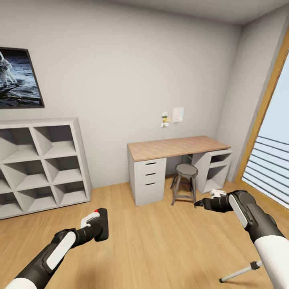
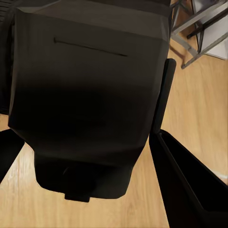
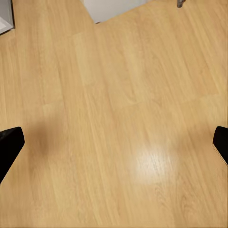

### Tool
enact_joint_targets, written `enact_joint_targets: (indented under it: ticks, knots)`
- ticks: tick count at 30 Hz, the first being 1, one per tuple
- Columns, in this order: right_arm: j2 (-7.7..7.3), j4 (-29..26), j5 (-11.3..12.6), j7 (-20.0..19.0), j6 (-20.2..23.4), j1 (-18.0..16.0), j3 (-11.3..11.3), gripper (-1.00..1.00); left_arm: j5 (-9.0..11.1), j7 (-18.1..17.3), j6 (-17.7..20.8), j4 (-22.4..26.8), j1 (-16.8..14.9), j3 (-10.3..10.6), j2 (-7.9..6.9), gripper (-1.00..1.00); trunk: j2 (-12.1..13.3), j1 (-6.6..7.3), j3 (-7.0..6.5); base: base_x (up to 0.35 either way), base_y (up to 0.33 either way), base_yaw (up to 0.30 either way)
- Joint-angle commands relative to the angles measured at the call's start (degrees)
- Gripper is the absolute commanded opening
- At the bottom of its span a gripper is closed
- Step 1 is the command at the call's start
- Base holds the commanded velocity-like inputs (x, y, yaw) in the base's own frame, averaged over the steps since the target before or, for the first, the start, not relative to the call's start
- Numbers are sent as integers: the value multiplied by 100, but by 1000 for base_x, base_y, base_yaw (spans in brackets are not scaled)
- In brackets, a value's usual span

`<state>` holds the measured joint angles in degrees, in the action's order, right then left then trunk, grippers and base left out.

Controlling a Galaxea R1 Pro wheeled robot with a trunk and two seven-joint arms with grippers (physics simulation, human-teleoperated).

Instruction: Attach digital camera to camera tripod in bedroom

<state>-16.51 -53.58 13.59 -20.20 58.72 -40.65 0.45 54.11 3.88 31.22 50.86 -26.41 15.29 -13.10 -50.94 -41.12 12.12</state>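
Observation:
My left gripper [image 1: 97, 229] is shut on the digital camera [image 1: 102, 224], a black body with a red button on top, held low at the left over the wood floor. In the left wrist view the camera's dark body [image 2: 85, 95] sits between the black fingers [image 2: 190, 185]. My right gripper [image 1: 197, 204] hangs open at the right, in front of the stool, with nothing in it. Its fingertips [image 3: 9, 142] stand wide apart over bare floor. One thin silver leg of the camera tripod [image 1: 240, 273] lies low at the bottom right corner; the rest of the tripod is out of view.
A wood-topped desk [image 1: 176, 146] with white drawers stands against the far wall, a small grey stool [image 1: 186, 170] under it. A white cube shelf [image 1: 40, 160] is at the left under an astronaut picture [image 1: 18, 78]. The tall wood-framed window [image 1: 273, 152] is at the right.

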Motion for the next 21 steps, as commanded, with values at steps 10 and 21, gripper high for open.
enact_joint_targets:
  ticks: [10,21]
  knots:
    - [-9,3,0,-100,22,-5,0,100,-364,34,-22,18,-5,22,119,-100,-6,-4,8,257,-133,0]
    - [-10,-125,-7,-99,25,-5,-1,100,-532,35,-61,24,-5,18,196,-100,-6,-4,8,38,-20,0]
